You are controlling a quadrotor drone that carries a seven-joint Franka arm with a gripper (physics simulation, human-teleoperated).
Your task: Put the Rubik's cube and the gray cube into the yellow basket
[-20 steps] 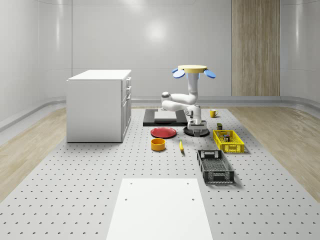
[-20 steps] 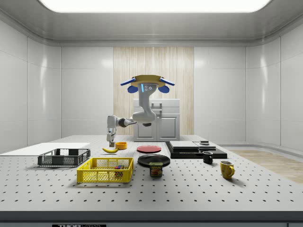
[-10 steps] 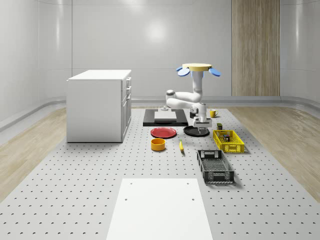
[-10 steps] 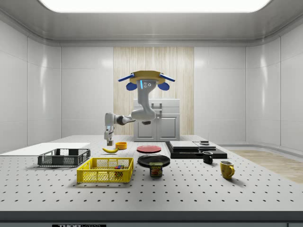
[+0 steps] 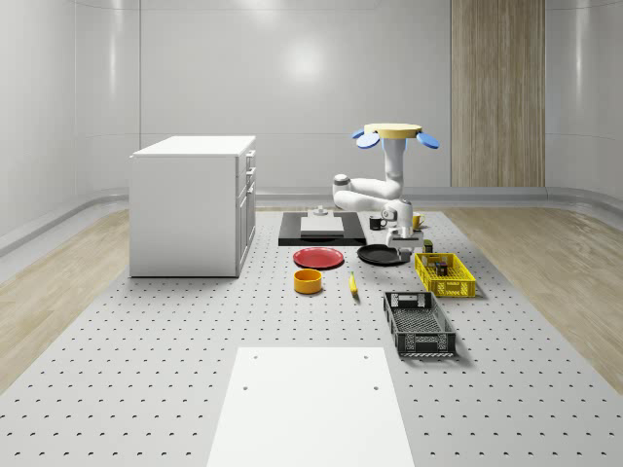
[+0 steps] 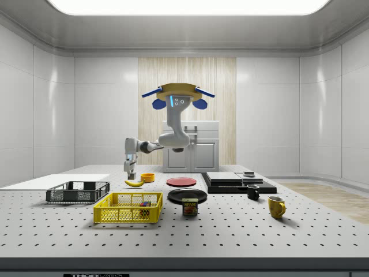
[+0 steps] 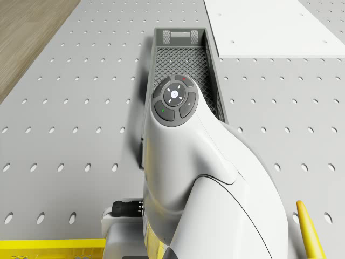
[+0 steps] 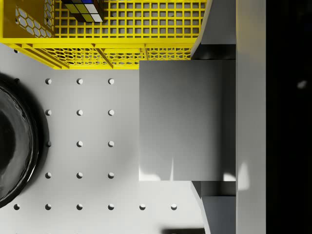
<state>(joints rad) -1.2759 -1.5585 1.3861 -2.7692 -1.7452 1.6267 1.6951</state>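
The gray cube point(image 8: 187, 119) sits between my fingers, and my gripper point(image 8: 214, 119) is shut on it. The yellow basket point(image 8: 122, 29) lies just beyond the cube, with the Rubik's cube point(image 8: 84, 9) inside it. In the whole-scene view my gripper point(image 5: 402, 222) hangs above the table, behind the yellow basket point(image 5: 445, 274) and over the black plate's far right side. The drone point(image 5: 397, 131) hovers high over that spot. In the side view my gripper point(image 6: 131, 173) points down, above the yellow basket point(image 6: 128, 208), where the Rubik's cube point(image 6: 144, 203) shows through the mesh.
A black plate point(image 5: 382, 255) lies left of the basket, and a black crate point(image 5: 419, 323) in front of it. A red plate point(image 5: 319, 258), an orange bowl point(image 5: 308, 281) and a banana point(image 5: 352, 283) lie further left. A white cabinet point(image 5: 193, 204) stands at the left.
The drone has shifted to the whole-scene view's right and slightly up. The gripper has risen from just over the black plate and moved toward the basket's far end.
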